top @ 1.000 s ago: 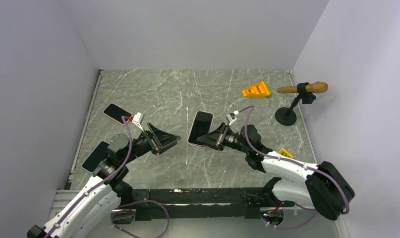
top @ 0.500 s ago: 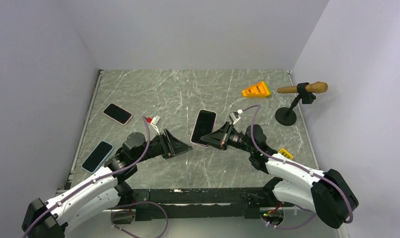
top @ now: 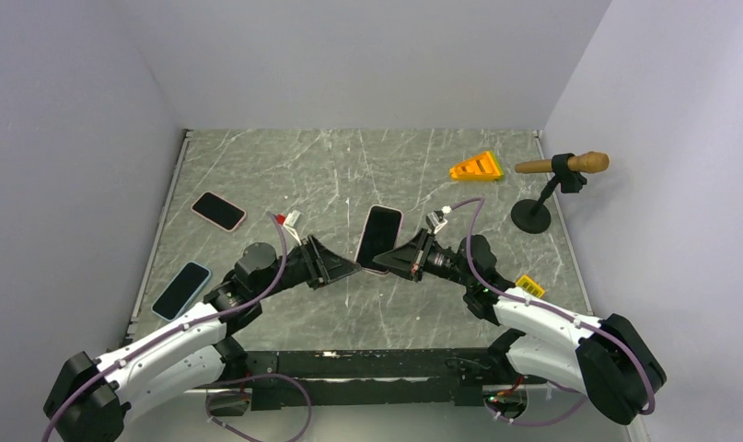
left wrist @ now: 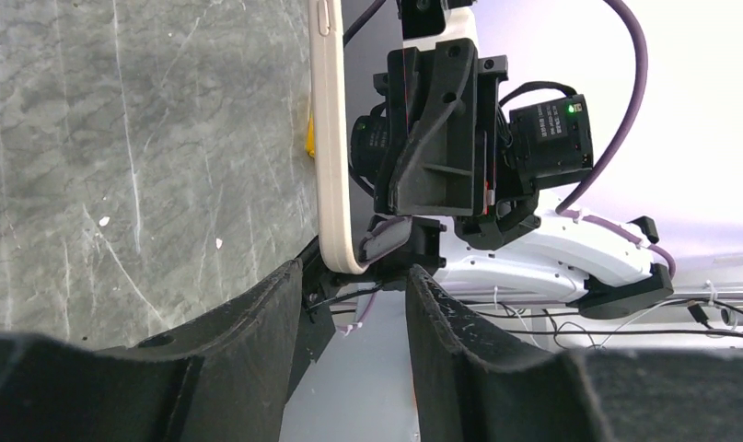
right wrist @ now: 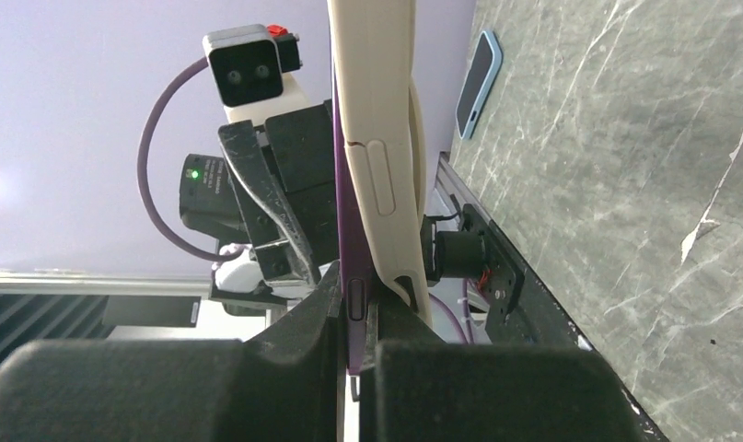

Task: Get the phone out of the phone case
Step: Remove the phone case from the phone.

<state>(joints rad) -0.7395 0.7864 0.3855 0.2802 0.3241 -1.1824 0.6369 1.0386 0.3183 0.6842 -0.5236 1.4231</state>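
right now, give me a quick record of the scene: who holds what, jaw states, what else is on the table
cased phone: cream case on a purple phone, held up off the table
right gripper: shut on its near end
left gripper: jaws apart, case corner at their tips, not clamped
table: pink-edged phone, blue-edged phone, orange wedge
task: phone not yet out

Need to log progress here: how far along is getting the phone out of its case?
Done: the right gripper is shut on the purple phone at its edge, holding it above the table. In hand: the left gripper has its open jaws straddling the lower corner of the cream case without clamping it. Left: gripping and pulling the case off; it wraps the phone, though one edge looks bowed away.
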